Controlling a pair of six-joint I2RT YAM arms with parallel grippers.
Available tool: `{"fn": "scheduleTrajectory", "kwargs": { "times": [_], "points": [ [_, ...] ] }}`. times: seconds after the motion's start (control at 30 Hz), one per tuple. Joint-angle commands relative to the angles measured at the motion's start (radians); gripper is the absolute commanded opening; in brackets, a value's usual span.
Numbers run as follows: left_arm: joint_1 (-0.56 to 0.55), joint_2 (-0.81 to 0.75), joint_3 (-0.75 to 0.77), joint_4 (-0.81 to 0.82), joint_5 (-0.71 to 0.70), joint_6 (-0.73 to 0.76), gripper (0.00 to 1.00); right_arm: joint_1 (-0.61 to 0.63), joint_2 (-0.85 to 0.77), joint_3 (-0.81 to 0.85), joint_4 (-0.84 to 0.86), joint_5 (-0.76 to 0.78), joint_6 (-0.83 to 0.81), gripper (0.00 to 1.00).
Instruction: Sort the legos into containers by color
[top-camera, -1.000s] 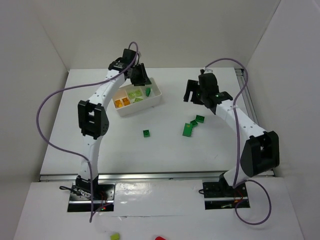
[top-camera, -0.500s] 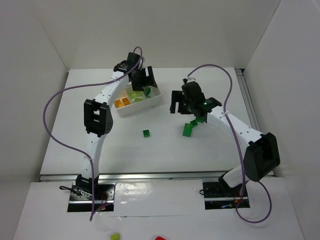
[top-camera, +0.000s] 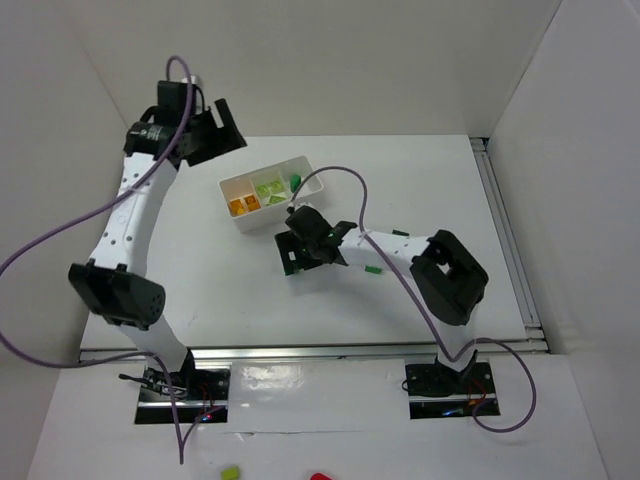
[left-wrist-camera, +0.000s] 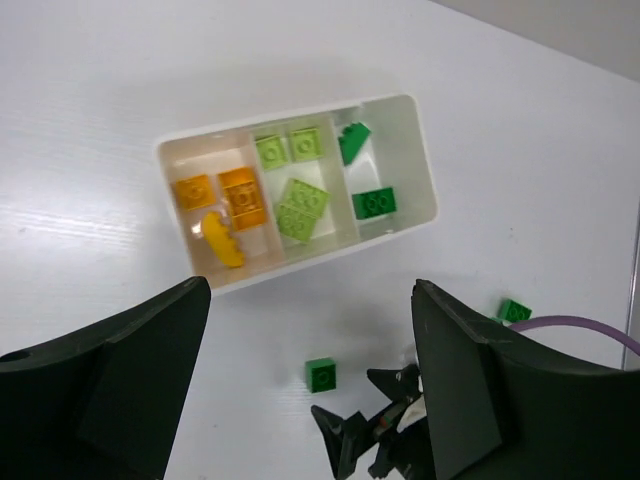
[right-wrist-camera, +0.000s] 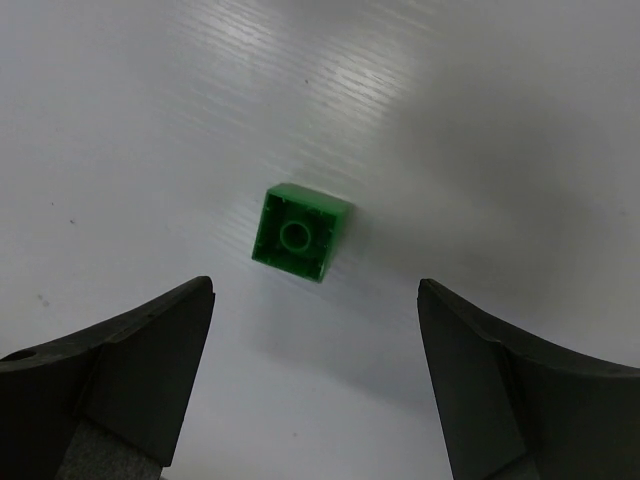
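Your dark green brick (right-wrist-camera: 302, 232) lies loose on the table near the tray (left-wrist-camera: 426, 160), whose end compartment already holds two dark greens, so that is likely where it belongs. Your right gripper (right-wrist-camera: 313, 290) hovers directly above it, spread wide and touching nothing, placed to drop around it. Your left gripper (left-wrist-camera: 310, 288) hangs high over the tray, wide and empty.
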Motion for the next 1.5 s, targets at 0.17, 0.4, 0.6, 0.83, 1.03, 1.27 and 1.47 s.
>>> {"fn": "scheduleTrajectory", "kwargs": {
  "times": [0.17, 0.4, 0.6, 0.83, 1.03, 1.27, 1.47],
  "points": [
    [0.053, -0.104, -0.121, -0.037, -0.062, 0.033, 0.91, 0.045, 0.148, 0.143, 0.064, 0.056, -0.003, 0.80],
    [0.062, -0.095, -0.130, -0.037, -0.051, 0.033, 0.90, 0.065, 0.214, 0.197, 0.010, 0.126, 0.008, 0.46],
    [0.071, -0.095, -0.120, -0.037, -0.051, 0.052, 0.90, 0.052, 0.130, 0.229, -0.031, 0.220, -0.005, 0.21],
    [0.071, -0.115, -0.156, -0.046, -0.051, 0.063, 0.90, -0.103, 0.111, 0.428, -0.067, 0.223, -0.084, 0.21],
    [0.071, -0.125, -0.201, -0.046, -0.031, 0.063, 0.90, -0.192, 0.324, 0.779, -0.105, 0.223, -0.169, 0.23],
    [0.071, -0.125, -0.210, -0.064, -0.022, 0.082, 0.90, -0.240, 0.565, 1.073, -0.107, 0.205, -0.181, 0.28],
    [0.071, -0.116, -0.201, -0.073, -0.022, 0.082, 0.91, -0.251, 0.534, 1.089, -0.070, 0.176, -0.181, 0.74]
  ]
}}
